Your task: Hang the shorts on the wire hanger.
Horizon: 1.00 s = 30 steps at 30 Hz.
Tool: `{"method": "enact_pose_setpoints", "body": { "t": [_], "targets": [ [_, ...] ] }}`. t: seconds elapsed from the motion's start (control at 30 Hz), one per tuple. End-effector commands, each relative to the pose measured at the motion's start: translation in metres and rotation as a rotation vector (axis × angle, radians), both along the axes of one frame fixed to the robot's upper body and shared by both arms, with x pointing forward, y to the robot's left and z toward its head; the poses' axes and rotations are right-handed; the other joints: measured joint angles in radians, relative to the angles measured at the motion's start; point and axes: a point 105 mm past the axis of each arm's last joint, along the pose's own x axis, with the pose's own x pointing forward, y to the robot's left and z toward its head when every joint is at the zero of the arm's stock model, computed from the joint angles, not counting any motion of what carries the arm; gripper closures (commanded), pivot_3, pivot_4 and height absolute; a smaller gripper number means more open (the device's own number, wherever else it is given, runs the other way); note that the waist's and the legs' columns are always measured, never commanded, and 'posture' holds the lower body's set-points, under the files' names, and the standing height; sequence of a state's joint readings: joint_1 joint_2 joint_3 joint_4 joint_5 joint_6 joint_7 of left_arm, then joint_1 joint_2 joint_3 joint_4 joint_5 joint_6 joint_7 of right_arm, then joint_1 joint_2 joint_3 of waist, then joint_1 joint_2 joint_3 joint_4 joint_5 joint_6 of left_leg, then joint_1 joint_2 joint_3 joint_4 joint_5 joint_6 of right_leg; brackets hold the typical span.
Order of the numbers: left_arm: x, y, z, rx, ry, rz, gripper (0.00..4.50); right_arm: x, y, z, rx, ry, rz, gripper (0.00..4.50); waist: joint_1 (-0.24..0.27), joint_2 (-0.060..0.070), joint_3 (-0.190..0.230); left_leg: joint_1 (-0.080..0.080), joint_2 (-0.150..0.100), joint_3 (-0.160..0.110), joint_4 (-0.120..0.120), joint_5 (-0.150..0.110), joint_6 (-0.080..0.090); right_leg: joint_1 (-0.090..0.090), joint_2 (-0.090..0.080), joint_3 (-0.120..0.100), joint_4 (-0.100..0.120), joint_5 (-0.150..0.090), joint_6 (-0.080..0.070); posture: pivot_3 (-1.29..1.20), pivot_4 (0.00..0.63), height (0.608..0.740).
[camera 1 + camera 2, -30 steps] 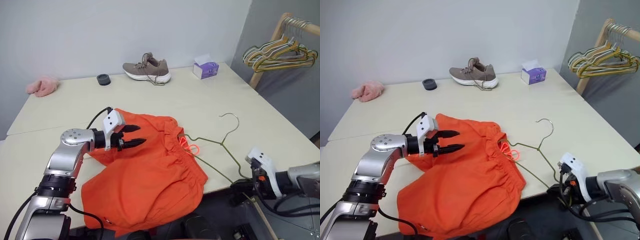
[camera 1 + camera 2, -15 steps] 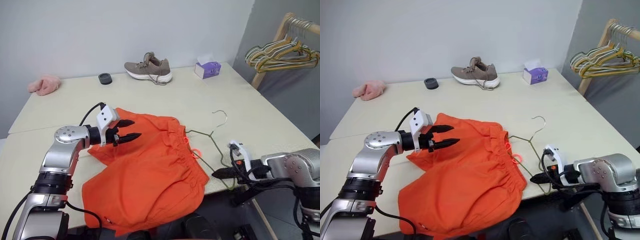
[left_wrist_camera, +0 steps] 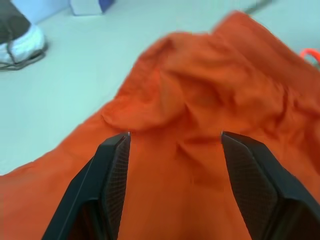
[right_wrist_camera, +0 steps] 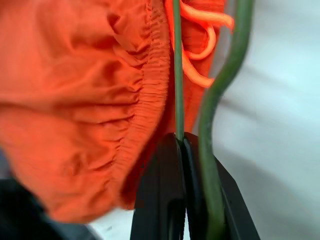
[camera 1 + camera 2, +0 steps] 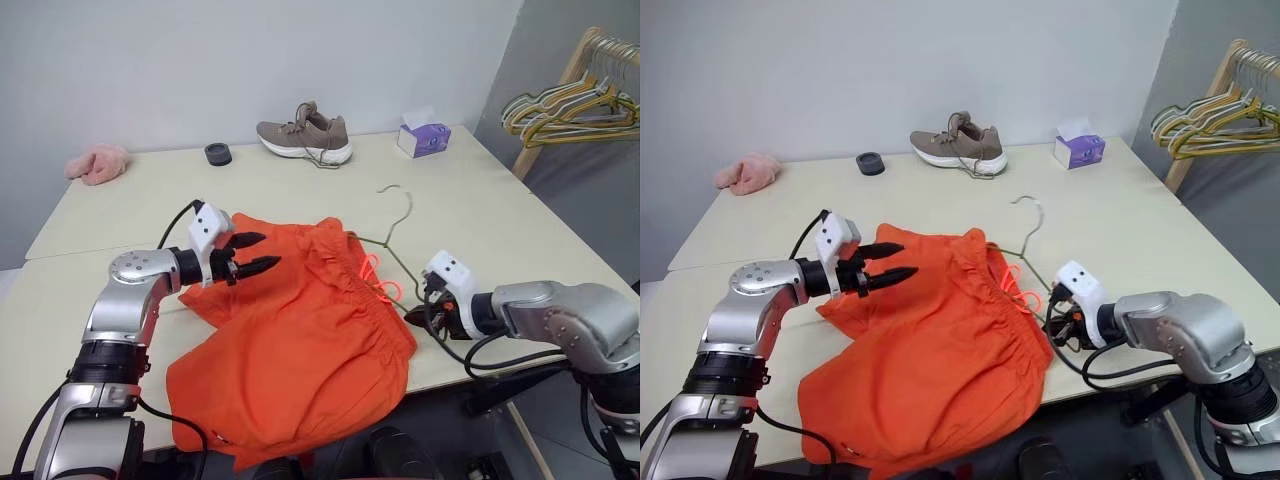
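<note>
One large pale cream table (image 5: 480, 210) top, made of two tables pushed together, carries everything in the scene except the rack of hangers beside it. On its near part lie the bright orange shorts of light fabric (image 5: 300, 340), spread and crumpled, with the lower part hanging over the near edge. Their gathered waistband faces right, and the neon pink-orange drawstring loop (image 5: 378, 280) lies there on the table.

The thin olive-green wire hanger (image 5: 392, 240) is held at the waistband, its left end already inside the waist opening and its hook pointing to the far side; one wire runs along the waistband and touches the drawstring. The right gripper (image 5: 425, 312) is closed on the hanger wire at its near end, as the right wrist view shows. The left gripper (image 5: 255, 254) hovers just above the far left part of the shorts with its two black fingers (image 3: 112, 175) apart and nothing between them.

Far away on the table stand a brown sneaker (image 5: 304, 134), a small purple tissue box (image 5: 421, 137), a black round cap (image 5: 217, 153) and a fluffy pink cloth (image 5: 97, 163).

The risks seem these: the thin wire can turn or slip in the closed fingers, because the grip is at one end only. The drawstring can catch on the wire and drag the waistband. Also the loose fabric can slide off the near edge if the hanger pushes it.
</note>
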State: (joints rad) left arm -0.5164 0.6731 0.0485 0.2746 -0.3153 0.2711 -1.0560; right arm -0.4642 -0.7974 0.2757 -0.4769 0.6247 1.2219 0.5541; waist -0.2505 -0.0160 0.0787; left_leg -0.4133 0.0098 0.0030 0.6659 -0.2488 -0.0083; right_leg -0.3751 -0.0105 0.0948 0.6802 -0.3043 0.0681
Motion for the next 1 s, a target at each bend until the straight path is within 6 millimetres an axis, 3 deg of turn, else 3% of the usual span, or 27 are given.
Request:
{"method": "enact_pose_setpoints", "body": {
  "t": [0.03,0.1,0.4,0.53,0.77,1.0],
  "targets": [
    [0.003,-0.001,0.03,-0.042,-0.071,-0.025,0.66,0.006,0.009,0.017,-0.088,-0.219,0.144,4.5,0.0,0.0,0.0,0.0,0.0,0.0,0.0,0.0,0.0,0.0,0.0,0.0,0.0,0.0,0.0,-0.25,0.032,0.74],
    [-0.002,-0.006,0.036,-0.01,-0.077,-0.088,0.02,0.007,0.009,0.018,-0.127,-0.272,0.193,4.5,-0.001,-0.001,0.0,0.0,-0.001,0.001,0.0,0.0,0.0,0.0,-0.001,0.0,0.0,0.0,0.0,-0.25,0.028,0.74],
    [-0.017,-0.026,0.035,0.242,-0.125,-0.34,0.02,0.01,0.014,0.026,-0.23,-0.437,0.354,4.5,-0.002,0.0,-0.001,0.0,0.0,0.0,0.0,0.0,0.0,0.0,-0.001,0.0,0.0,0.0,-0.001,-0.25,0.021,0.74],
    [-0.02,-0.038,0.033,0.26,-0.139,-0.4,0.02,0.009,0.017,0.028,-0.25,-0.477,0.398,4.5,-0.002,0.0,-0.001,0.0,-0.001,0.0,0.001,0.0,0.0,0.0,-0.002,0.0,0.001,0.0,-0.001,-0.26,0.021,0.74],
    [-0.029,-0.037,0.005,0.364,-0.078,-0.481,0.02,0.009,0.025,0.044,-0.241,-0.539,0.449,4.5,-0.006,0.0,-0.001,0.0,0.0,0.0,0.001,0.0,0.0,0.0,-0.005,0.0,0.001,0.0,-0.001,-0.27,0.02,0.74],
    [-0.029,-0.036,-0.004,0.393,-0.06,-0.493,0.02,0.007,0.031,0.051,-0.204,-0.548,0.466,4.5,-0.008,-0.001,-0.002,0.0,-0.001,-0.001,0.003,0.0,0.0,0.001,-0.006,-0.001,0.002,0.0,-0.001,-0.27,0.022,0.74]
  ]
}}
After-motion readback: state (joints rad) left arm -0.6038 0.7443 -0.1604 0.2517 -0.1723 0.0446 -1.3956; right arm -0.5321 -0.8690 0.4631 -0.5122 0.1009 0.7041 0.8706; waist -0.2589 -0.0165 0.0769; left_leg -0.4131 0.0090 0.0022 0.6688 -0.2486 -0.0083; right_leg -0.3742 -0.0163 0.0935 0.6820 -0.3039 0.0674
